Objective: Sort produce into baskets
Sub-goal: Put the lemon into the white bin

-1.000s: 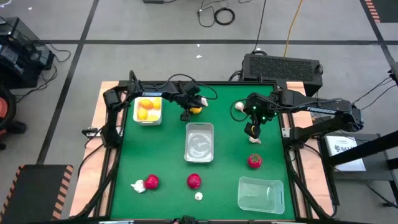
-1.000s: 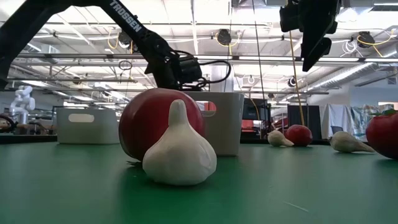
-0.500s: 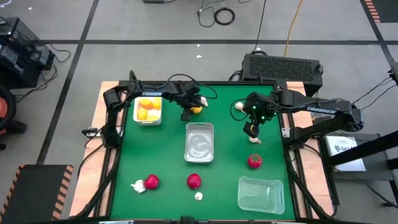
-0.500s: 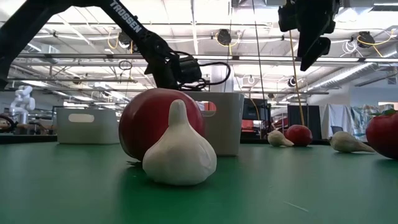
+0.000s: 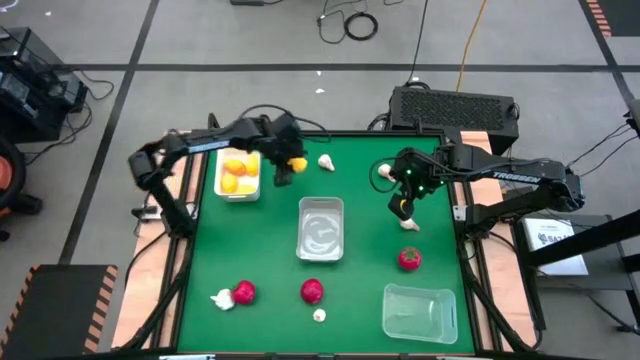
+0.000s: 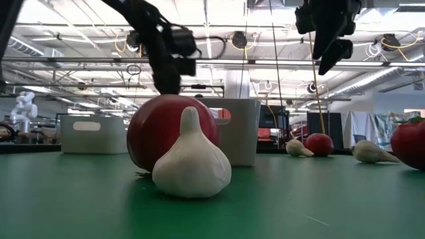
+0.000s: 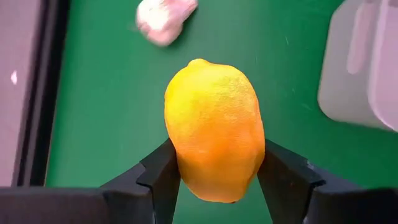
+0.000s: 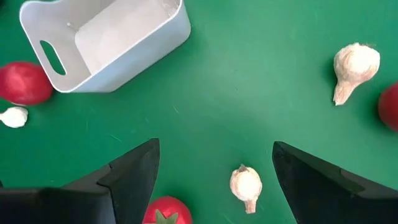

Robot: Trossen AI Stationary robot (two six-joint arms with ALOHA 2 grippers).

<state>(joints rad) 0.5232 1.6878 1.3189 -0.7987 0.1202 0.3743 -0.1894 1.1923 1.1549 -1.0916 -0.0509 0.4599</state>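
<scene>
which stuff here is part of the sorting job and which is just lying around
Part of the job:
- lemon held in the left gripper
- lemons in the white basket
- tomatoes and garlic on the table
- two empty baskets
- right gripper, open over garlic

Just lying about:
- black box behind the table
- floor cables

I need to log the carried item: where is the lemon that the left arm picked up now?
In the high view the lemon is held in the left hand, at the table's far left part, between the white basket with several lemons and a garlic bulb.
</scene>
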